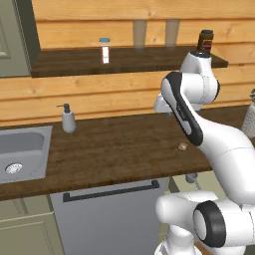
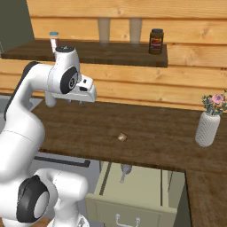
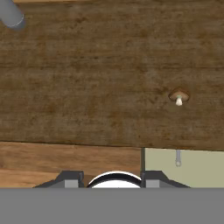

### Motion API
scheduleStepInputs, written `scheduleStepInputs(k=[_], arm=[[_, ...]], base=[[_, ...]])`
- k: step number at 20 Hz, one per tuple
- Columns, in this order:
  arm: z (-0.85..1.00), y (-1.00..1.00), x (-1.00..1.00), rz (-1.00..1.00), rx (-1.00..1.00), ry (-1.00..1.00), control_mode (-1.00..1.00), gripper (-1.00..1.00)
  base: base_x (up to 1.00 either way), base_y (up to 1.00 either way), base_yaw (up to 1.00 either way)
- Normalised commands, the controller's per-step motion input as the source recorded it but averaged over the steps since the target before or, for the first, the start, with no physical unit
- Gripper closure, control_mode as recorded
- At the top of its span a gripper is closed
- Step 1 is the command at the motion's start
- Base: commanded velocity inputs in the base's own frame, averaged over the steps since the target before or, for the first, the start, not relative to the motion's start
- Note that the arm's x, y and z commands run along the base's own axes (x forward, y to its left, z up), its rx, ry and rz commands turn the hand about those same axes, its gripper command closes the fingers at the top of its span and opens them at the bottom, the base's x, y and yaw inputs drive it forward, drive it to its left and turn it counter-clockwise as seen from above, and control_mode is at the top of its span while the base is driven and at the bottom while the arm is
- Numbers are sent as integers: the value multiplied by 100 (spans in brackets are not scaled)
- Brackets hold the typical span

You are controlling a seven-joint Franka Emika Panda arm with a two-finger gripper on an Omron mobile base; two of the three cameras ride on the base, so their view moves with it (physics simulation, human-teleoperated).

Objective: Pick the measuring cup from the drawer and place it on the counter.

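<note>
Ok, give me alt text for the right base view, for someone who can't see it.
A white robot arm holds its gripper above the dark wood counter, while the measuring cup lies in the open drawer below the counter's front edge. A small tan lump sits on the counter.

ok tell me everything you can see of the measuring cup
The measuring cup is a tiny grey metallic piece lying inside the open drawer, on its cream floor near the back, partly tucked under the counter edge. Its thin straight handle shows in the hand view. Nothing grips it; the claw hangs above the counter.
</note>
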Motion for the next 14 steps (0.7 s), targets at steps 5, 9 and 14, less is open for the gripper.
scheduleStepInputs(k=[5,9,14], arm=[[0,-32,-18,0,8,-7,-100,-100],[0,-11,-12,0,3,-1,-100,-100],[0,2,0,0,0,0,-100,-100]], base=[[0,0,0],[0,0,0],[0,0,0]])
